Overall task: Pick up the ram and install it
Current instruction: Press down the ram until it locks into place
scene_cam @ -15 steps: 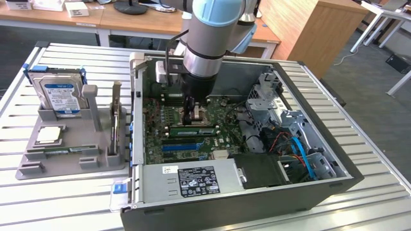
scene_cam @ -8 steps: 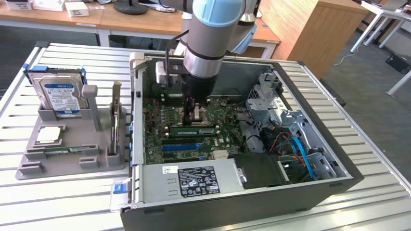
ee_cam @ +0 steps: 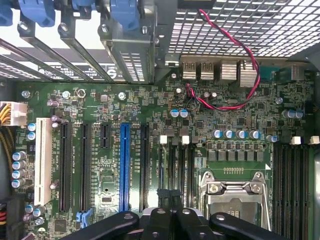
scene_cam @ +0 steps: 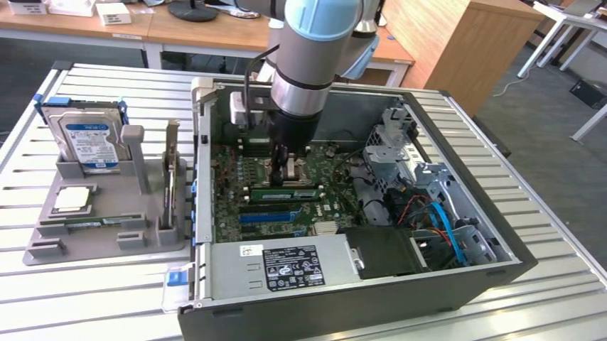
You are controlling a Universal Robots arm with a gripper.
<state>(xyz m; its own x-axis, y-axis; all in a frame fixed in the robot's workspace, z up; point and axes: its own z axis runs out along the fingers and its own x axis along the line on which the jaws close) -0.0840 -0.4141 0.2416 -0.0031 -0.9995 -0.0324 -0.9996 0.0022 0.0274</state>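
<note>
Beside the tool: ram, CPU socket

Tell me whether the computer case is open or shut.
Open: computer case has no side cover, the motherboard lies exposed, end effector inside.

Blue-labelled hard drive upright in grey holder; perhaps a CPU nearby.

Open computer case on slatted table; motherboard flat inside. Hand lowered over motherboard centre, above one ram seated in a slot. Power supply at case's near edge; drive cage toward the exterior view's right. Parts tray beside case, on the exterior view's left, holding upright hard drive, expansion card, second ram lying flat.
</note>
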